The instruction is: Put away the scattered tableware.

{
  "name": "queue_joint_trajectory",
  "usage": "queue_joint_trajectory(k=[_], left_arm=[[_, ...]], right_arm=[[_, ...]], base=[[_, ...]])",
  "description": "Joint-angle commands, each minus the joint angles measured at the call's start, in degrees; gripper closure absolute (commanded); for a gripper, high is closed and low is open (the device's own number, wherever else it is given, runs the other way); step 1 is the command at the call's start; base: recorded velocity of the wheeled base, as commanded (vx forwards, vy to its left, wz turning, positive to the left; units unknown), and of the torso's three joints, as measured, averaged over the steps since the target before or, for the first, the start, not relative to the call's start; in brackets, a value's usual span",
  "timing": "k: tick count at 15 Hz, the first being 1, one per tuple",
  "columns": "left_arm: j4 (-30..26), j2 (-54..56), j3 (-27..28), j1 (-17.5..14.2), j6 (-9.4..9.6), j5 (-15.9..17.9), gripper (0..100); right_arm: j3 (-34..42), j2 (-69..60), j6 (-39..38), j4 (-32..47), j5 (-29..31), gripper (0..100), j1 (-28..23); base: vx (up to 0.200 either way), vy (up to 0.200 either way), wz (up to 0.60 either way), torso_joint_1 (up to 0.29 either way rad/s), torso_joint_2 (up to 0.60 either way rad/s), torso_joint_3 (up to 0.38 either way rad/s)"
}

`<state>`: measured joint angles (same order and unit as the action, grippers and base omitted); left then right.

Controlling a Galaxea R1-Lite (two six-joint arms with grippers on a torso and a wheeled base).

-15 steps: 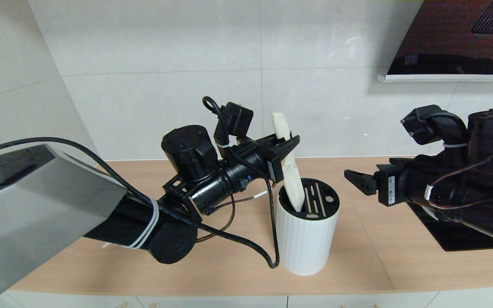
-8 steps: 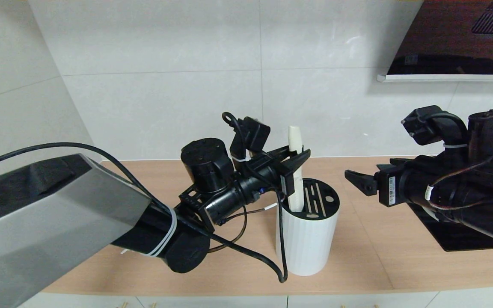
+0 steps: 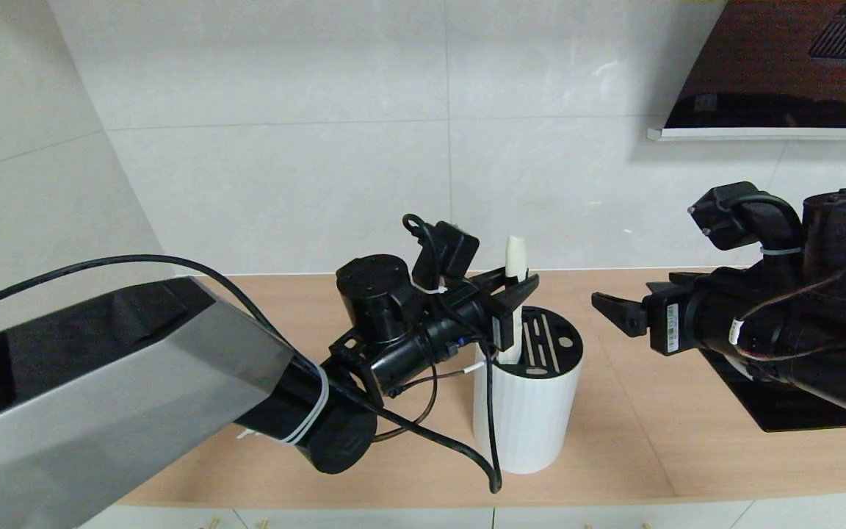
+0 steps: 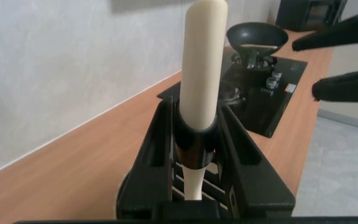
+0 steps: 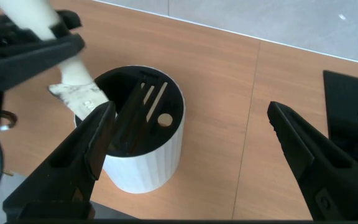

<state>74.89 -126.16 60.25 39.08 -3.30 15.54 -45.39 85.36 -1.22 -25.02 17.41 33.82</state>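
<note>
My left gripper [image 3: 515, 288] is shut on a cream-handled utensil [image 3: 515, 253] that stands upright, its lower end down in the black slotted top of a white ribbed cylindrical holder [image 3: 529, 419] on the wooden counter. The left wrist view shows the gripper [image 4: 197, 134] clamping the utensil at the black band below its cream handle [image 4: 201, 62]. My right gripper [image 3: 628, 301] hangs open to the right of the holder, holding nothing. From the right wrist, that gripper [image 5: 190, 111] is spread wide above the holder [image 5: 138, 155], with the utensil [image 5: 73, 78] entering at the holder's rim.
A black cooktop [image 3: 783, 411] lies on the counter at the right, and a dark pan [image 4: 257, 37] sits on it. A range hood [image 3: 783, 88] hangs at the upper right. The tiled wall stands close behind. Bare wooden counter [image 3: 628, 448] surrounds the holder.
My left gripper has moved right and down with the utensil. The handle went from tilted to upright and sank deeper into the holder. The right arm stayed still.
</note>
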Motion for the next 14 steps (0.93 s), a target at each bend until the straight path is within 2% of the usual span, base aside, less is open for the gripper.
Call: queue_joint_trajectory(k=[1, 10, 11, 14], left_arm=[[0.17, -1.72, 0.31, 0.29, -0.04, -0.07, 100], [0.17, -3.39, 0.75, 0.73, -0.04, -0.87, 100], [0.26, -3.13, 0.75, 0.73, 0.05, -1.22, 0], [2.28, -2.07, 0.66, 0.82, 0.05, -1.66, 0]], right_arm=[[0.03, 0.25, -0.01, -0.03, -0.01, 0, 0.02], [0.03, 0.25, -0.01, -0.03, -0.01, 0, 0.11], [0.03, 0.25, -0.01, -0.03, -0.01, 0, 0.11], [0.03, 0.16, -0.01, -0.03, -0.01, 0, 0.02]], base=[[0.000, 0.000, 0.00, 0.000, 0.00, 0.000], [0.000, 0.000, 0.00, 0.000, 0.00, 0.000], [0.000, 0.000, 0.00, 0.000, 0.00, 0.000], [0.000, 0.000, 0.00, 0.000, 0.00, 0.000]])
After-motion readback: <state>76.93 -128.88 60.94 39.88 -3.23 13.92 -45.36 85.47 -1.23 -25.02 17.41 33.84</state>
